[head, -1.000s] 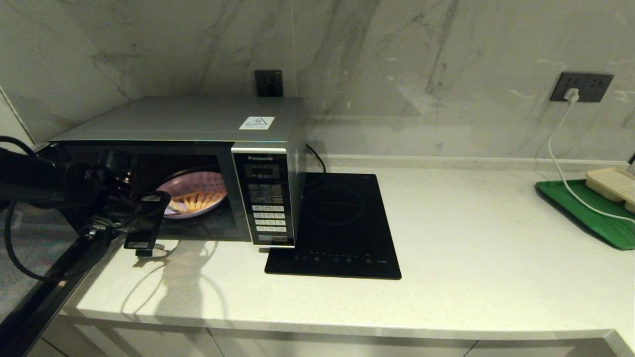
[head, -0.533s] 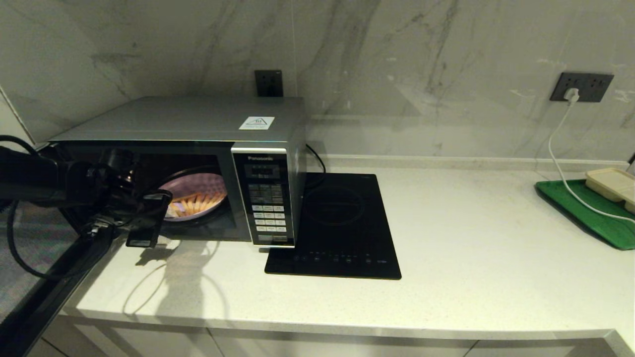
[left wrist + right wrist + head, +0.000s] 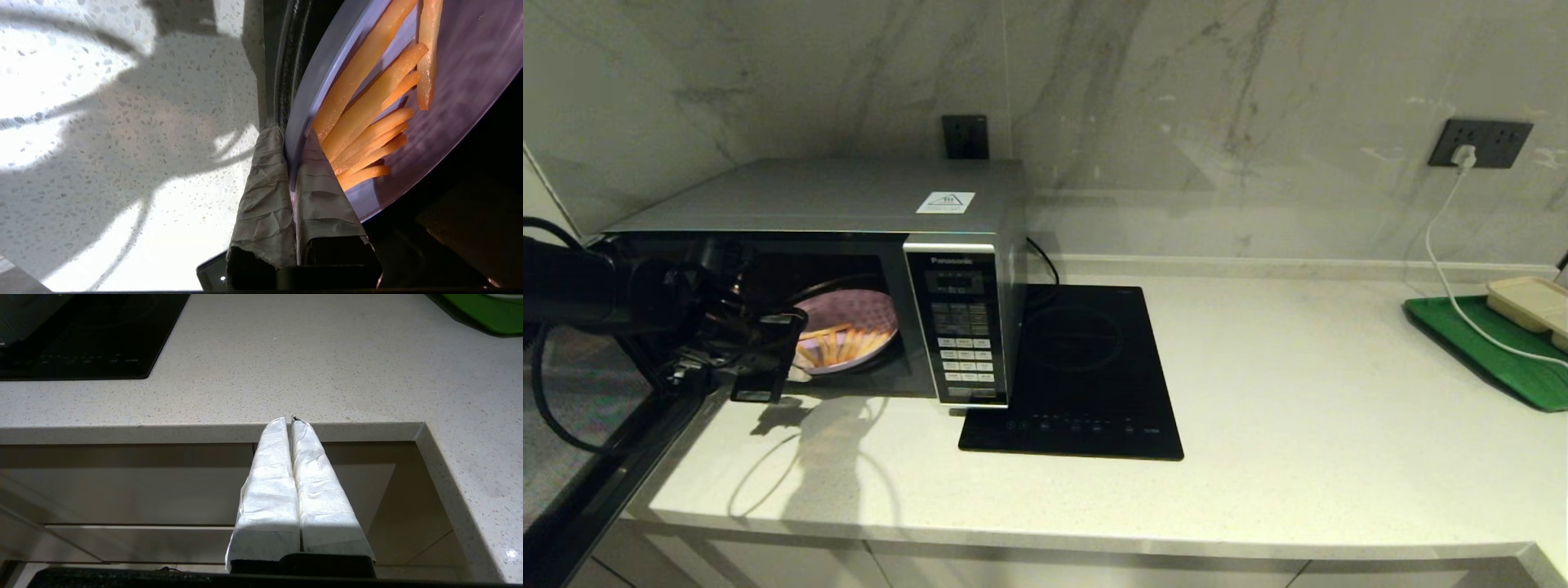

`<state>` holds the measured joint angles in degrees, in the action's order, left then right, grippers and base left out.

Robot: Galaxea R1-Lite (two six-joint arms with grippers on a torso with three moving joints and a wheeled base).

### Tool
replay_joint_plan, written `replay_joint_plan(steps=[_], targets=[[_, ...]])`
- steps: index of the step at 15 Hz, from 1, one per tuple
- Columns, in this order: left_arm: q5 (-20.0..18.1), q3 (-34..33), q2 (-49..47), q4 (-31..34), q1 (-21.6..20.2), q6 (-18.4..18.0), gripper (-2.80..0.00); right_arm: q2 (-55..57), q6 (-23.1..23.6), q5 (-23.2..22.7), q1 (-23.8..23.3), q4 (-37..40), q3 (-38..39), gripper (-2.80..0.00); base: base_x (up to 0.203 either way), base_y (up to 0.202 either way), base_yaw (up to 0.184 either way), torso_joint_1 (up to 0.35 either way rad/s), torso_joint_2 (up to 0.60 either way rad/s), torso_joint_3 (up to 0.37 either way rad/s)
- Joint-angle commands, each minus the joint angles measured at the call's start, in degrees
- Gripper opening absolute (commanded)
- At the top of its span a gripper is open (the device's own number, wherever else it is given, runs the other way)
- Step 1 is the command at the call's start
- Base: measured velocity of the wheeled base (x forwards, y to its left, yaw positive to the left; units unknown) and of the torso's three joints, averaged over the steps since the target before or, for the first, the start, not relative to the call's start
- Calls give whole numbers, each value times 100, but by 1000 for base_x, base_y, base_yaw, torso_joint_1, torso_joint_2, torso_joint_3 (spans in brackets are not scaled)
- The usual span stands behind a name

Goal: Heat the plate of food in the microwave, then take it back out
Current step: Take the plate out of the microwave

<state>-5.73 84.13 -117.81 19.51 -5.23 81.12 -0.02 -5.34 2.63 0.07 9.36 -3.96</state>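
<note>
In the head view the microwave (image 3: 849, 269) stands at about 9 o'clock on the pale countertop (image 3: 1258, 408), its long axis running left to right and its open front facing the robot, the door (image 3: 596, 457) swung out to the left. Inside the dark cavity lies the plate of food (image 3: 849, 331), a round lilac dish tipped slightly, its fries running roughly front to back. The left gripper (image 3: 788, 359) sits at the cavity mouth, at the plate's 8 o'clock rim. Right of the microwave, touching its front corner, lies the black induction cooktop (image 3: 1086, 376); at 3 o'clock, well apart, a green tray (image 3: 1494, 351) carries a beige container (image 3: 1531, 302). Much bare counter lies between cooktop and tray. In the left wrist view the left gripper (image 3: 291, 163) has its cloth-wrapped fingers (image 3: 265, 196) pinched on the plate of food's (image 3: 449, 102) rim, one above and one below; the orange-yellow fries fan out from beside the upper finger across the dish. The plate's edge is near the cavity's black sill. In the right wrist view the right gripper (image 3: 291, 420) hangs off the counter's front edge, its white-wrapped fingers (image 3: 269, 490) pressed together on nothing.
</note>
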Motion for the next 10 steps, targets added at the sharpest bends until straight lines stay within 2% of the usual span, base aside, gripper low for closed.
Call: replay_joint_plan(steps=[1, 6, 10], targets=[[-7, 113, 21, 27, 31, 45, -280, -2, -2, 0, 1, 4, 1, -280, 0, 0, 0, 0, 0, 0], [-7, 280, 105, 153, 83, 20, -280, -1, -2, 0, 1, 4, 1, -280, 0, 0, 0, 0, 0, 0], [-13, 189, 450, 571, 32, 23, -280, 2, -2, 0, 1, 4, 1, -280, 0, 0, 0, 0, 0, 0]])
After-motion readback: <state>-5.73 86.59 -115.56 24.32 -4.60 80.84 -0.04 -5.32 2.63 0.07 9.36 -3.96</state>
